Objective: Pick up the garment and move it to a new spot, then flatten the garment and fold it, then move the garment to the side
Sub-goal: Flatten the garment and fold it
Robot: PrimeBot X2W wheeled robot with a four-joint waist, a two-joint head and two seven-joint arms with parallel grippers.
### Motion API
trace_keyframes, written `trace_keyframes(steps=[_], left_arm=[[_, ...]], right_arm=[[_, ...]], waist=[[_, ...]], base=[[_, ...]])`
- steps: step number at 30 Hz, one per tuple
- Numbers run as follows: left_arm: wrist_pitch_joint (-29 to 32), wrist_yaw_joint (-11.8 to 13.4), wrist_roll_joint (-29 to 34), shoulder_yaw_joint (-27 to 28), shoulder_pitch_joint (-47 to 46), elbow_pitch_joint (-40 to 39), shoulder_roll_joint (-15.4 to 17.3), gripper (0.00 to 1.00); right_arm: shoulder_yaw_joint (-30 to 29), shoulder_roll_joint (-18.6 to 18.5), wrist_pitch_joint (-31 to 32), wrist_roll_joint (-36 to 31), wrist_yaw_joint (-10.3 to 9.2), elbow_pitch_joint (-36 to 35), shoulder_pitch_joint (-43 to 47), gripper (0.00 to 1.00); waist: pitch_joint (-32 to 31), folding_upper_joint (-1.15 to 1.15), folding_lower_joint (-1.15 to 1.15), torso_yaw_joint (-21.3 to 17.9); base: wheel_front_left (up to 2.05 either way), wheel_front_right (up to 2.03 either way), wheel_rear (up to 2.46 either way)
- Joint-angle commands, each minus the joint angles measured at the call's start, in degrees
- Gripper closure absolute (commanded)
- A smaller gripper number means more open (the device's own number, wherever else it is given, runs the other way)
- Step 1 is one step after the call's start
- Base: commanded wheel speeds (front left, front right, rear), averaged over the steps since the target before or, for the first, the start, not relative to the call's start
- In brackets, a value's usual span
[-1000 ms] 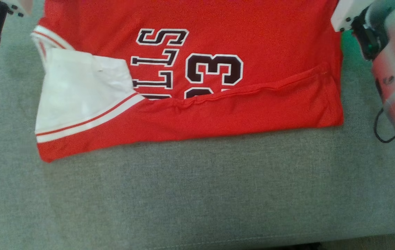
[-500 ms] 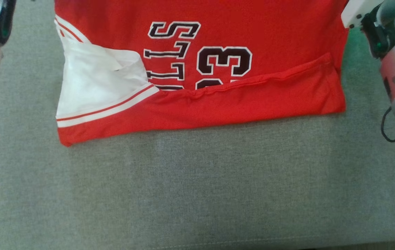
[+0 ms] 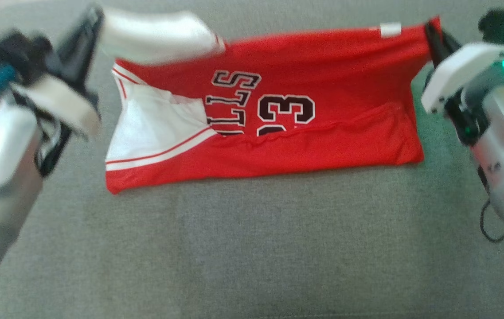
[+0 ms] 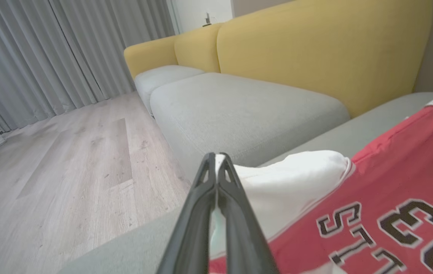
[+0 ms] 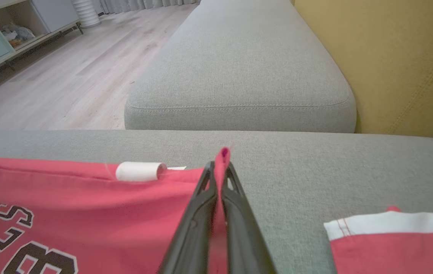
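The left gripper (image 4: 216, 159) and right gripper (image 5: 219, 167) each clench a top corner of the red-and-white fabric basketball jersey (image 3: 331, 57), stretched over the middle of the grey fabric sofa cushion (image 3: 278, 248).

Your inventory lists one garment (image 3: 322, 57), two grippers, the left gripper (image 4: 215, 160) at its 10 o'clock and the right gripper (image 5: 219, 167) at its 2 o'clock, one white label (image 3: 390, 29) at 9 o'clock of the right gripper, and one grey cushion (image 3: 252, 243) underneath.
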Motion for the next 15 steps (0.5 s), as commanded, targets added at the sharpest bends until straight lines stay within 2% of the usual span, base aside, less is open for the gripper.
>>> trace_keyframes(steps=[1, 8, 15], left_arm=[[1.1, 0.1, -1.7, -0.3, 0.2, -3.4, 4.8, 1.00], [6.6, 0.1, -7.8, -8.0, 8.4, -12.9, 11.0, 1.00], [8.0, 0.5, -8.2, -10.5, 12.2, -15.9, 13.4, 1.00]], right_arm=[[1.4, -0.9, 0.8, 1.6, -0.05, -2.3, 1.9, 1.00], [6.1, -4.1, 7.1, 6.8, -0.05, -5.9, 9.5, 1.00], [10.9, -7.8, 12.7, 10.5, -0.05, -9.9, 13.9, 1.00]], waist=[[-3.0, 0.00, 0.01, 1.1], [-6.0, 0.00, 0.01, 2.0], [-6.5, 0.00, 0.01, 2.1]], base=[[0.00, 0.00, 0.00], [0.00, 0.00, 0.00], [0.00, 0.00, 0.00]])
